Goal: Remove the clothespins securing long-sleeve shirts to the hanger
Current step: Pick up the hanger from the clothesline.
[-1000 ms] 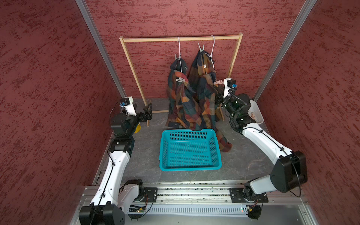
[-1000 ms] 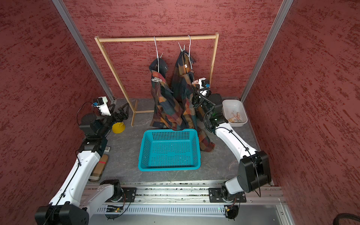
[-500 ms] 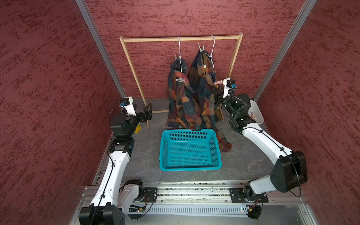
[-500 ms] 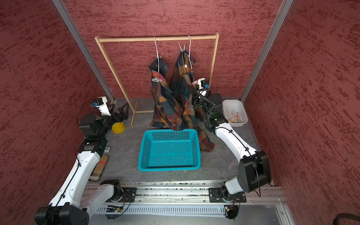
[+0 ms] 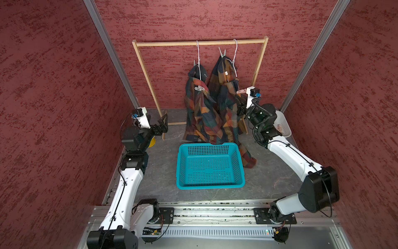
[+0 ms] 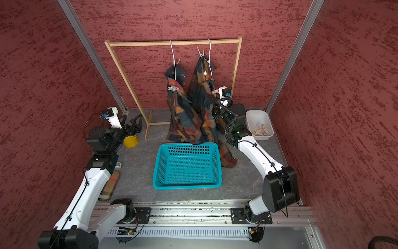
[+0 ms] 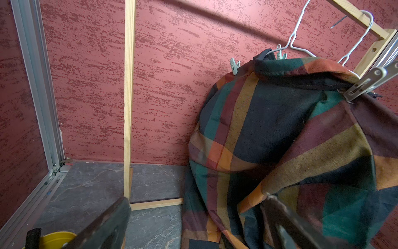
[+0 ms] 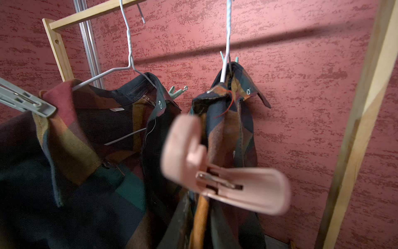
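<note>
Right wrist view: right gripper [image 5: 240, 97] clamped on cloth just below pink clothespin [image 8: 217, 172], on long-sleeve shirts [image 5: 206, 112] at their three o'clock in both top views; left gripper [image 5: 163, 124] agape at their nine o'clock.

Red textured walls [image 5: 215, 19], aluminium corner posts [image 5: 113, 56], grey marbled tabletop [image 5: 269, 179], light wooden garment rack [image 5: 168, 43] against rear wall, even lighting

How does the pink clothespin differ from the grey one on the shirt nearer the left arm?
Colour: pink clothespin pale pink, grey clothespin grey. Place: pink beside the right arm, grey away from both arms. Grey clamps its shirt; pink's hold is unclear. Both are spring pegs.
</note>
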Motion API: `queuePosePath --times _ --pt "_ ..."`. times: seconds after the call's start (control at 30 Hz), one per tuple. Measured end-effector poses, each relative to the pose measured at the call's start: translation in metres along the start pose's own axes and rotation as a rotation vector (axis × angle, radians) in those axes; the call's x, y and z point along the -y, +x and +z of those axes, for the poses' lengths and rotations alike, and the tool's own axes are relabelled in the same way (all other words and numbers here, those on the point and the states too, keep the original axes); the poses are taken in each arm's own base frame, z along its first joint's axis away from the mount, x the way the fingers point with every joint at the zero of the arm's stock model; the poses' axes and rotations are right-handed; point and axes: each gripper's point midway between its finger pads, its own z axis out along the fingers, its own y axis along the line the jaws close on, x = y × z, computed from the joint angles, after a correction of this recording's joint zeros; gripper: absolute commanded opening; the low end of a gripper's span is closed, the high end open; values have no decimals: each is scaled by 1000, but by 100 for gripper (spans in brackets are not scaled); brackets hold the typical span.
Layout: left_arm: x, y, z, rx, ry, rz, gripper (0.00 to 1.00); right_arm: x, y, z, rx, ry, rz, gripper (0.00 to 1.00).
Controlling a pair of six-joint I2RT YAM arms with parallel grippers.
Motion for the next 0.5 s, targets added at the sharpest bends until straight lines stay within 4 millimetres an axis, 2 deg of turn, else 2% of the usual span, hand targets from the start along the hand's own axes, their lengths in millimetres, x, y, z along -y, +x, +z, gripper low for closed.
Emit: queuePosePath --times 0.4,0.5 --pt "0 0 -1 1 0 0 100 2 -1 1 1 12 15 1" --pt "0 0 -1 3 1 1 100 2 -2 1 3 12 15 0"
